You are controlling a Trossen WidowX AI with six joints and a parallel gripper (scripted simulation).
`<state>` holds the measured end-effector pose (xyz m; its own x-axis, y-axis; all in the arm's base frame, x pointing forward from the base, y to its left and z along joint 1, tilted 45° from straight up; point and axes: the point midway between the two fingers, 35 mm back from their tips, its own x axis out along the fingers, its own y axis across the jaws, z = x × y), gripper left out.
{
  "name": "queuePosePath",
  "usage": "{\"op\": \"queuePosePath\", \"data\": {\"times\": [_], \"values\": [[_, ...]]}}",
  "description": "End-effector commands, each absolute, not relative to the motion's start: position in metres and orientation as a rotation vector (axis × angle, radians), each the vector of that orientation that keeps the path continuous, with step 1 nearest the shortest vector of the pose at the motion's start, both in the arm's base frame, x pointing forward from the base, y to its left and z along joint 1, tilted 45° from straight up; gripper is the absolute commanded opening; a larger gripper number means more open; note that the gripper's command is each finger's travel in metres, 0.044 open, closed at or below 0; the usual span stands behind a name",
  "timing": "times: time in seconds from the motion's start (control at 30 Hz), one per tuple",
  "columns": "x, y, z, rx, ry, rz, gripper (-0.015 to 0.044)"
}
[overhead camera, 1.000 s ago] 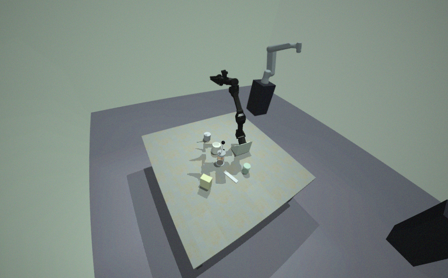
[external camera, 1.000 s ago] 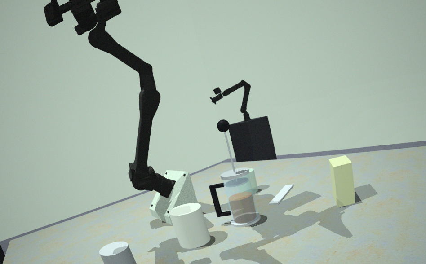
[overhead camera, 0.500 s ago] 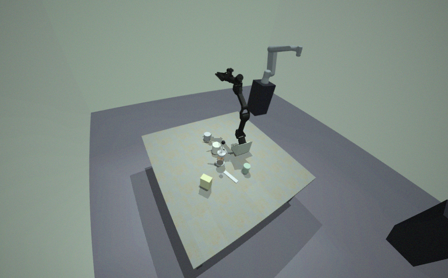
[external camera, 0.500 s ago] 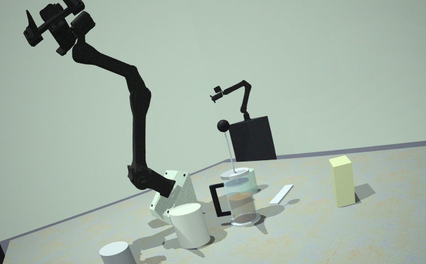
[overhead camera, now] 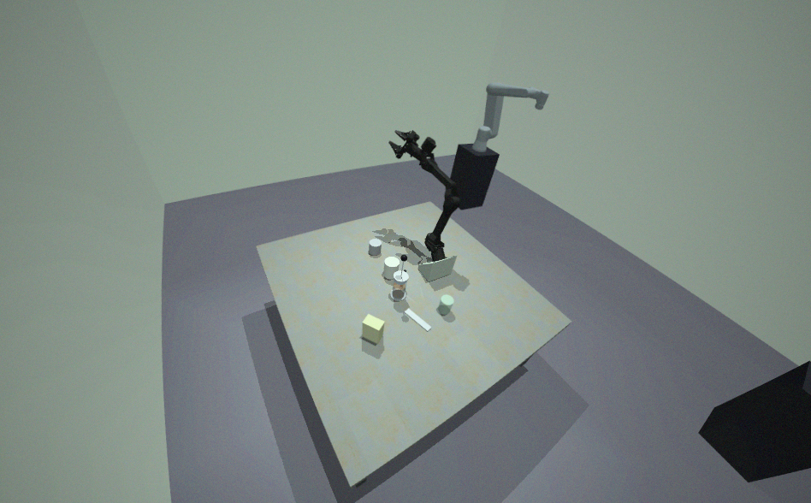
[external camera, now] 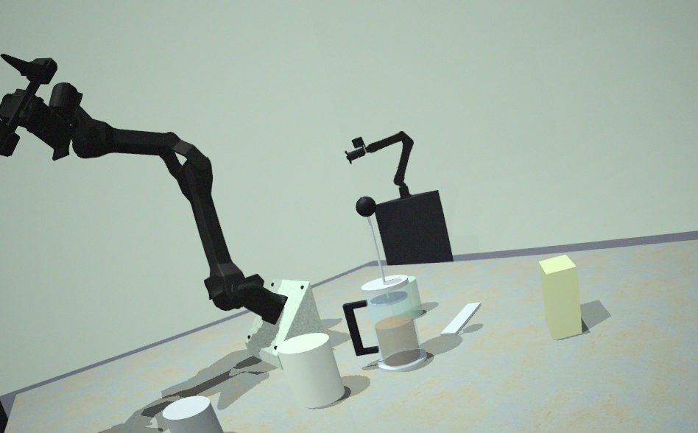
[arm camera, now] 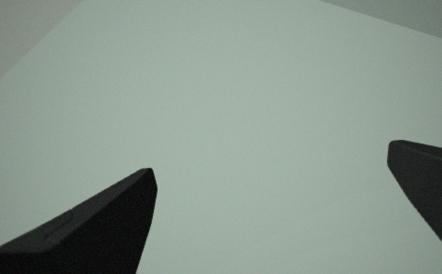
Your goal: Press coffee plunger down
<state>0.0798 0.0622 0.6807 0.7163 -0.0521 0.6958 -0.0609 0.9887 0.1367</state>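
Glass-walled coffee press (external camera: 395, 328) upright mid-tabletop (external camera: 637, 386), just beyond white cylinder (external camera: 311, 368); dark handle (external camera: 355, 328) facing arm base. Thin rod fully raised, black knob (external camera: 365, 206) on top. Judged light, top-heavy, brittle, prone to sliding; contact advised on knob only, force straight down the rod. White strip (external camera: 460, 318) and yellow block (external camera: 559, 297) farther off; open room above knob. Gripper (external camera: 4, 88) high, well apart, fingers spread wide, nothing held.
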Motion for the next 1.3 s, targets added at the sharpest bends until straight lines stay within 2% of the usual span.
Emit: {"op": "queuePosePath", "data": {"times": [0.0,0.23,0.53,0.7,0.87,1.07,1.27], "values": [[0.089,0.016,0.676,0.305,-0.781,0.011,0.044],[0.148,-0.055,0.643,0.562,-0.678,-0.007,0.044],[0.237,-0.073,0.579,0.726,-0.439,-0.035,0.044],[0.258,-0.061,0.561,0.715,-0.364,-0.013,0.044],[0.308,-0.04,0.504,0.767,-0.164,-0.053,0.044],[0.352,0.017,0.421,0.691,0.118,-0.086,0.044],[0.359,0.087,0.338,0.481,0.378,-0.096,0.044]]}}
